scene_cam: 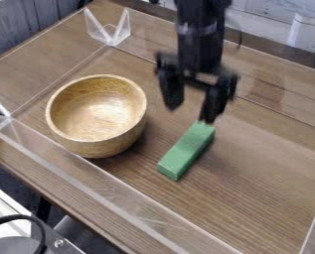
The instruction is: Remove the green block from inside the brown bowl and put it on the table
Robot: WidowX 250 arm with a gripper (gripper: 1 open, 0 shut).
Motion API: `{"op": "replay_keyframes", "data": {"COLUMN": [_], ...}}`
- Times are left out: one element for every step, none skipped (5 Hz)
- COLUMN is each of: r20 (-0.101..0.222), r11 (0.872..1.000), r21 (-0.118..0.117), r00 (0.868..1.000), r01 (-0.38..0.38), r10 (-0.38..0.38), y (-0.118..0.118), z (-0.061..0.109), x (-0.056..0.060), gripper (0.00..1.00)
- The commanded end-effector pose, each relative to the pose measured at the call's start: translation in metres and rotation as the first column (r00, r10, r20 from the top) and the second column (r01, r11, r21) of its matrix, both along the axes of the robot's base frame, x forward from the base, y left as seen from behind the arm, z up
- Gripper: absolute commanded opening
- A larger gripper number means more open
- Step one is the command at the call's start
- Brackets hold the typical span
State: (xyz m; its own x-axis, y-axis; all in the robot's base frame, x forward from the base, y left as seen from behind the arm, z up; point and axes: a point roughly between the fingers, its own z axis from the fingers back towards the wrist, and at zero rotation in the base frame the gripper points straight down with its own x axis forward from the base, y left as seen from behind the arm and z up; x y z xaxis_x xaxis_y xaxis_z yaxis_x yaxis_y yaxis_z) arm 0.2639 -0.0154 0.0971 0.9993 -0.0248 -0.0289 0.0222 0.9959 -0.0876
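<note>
Green block (184, 155): one, on table (252, 189); brown bowl (97, 115): one.

Gripper (195, 99): we see it motion-blurred, fingertips indistinct.
Arm: cut off at the top edge.
Table (266, 149): right and near corners cropped.
</note>
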Motion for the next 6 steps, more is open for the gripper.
{"op": "replay_keyframes", "data": {"r20": [0.073,0.071,0.053,0.040,0.032,0.025], "r11": [1.000,1.000,1.000,0.999,0.999,0.999], "r21": [0.001,0.011,0.014,0.021,0.026,0.032], "r00": [0.997,0.997,0.998,0.999,0.999,0.999], "r01": [0.004,0.012,0.020,0.026,0.027,0.028], "r10": [-0.004,-0.013,-0.021,-0.027,-0.028,-0.029], "y": [0.005,0.007,0.007,0.007,0.007,0.007], "z": [0.030,0.025,0.017,0.010,0.004,-0.001], "x": [0.004,0.003,-0.001,-0.003,-0.003,-0.004], "gripper": [1.00,1.00,1.00,1.00,1.00,1.00]}}
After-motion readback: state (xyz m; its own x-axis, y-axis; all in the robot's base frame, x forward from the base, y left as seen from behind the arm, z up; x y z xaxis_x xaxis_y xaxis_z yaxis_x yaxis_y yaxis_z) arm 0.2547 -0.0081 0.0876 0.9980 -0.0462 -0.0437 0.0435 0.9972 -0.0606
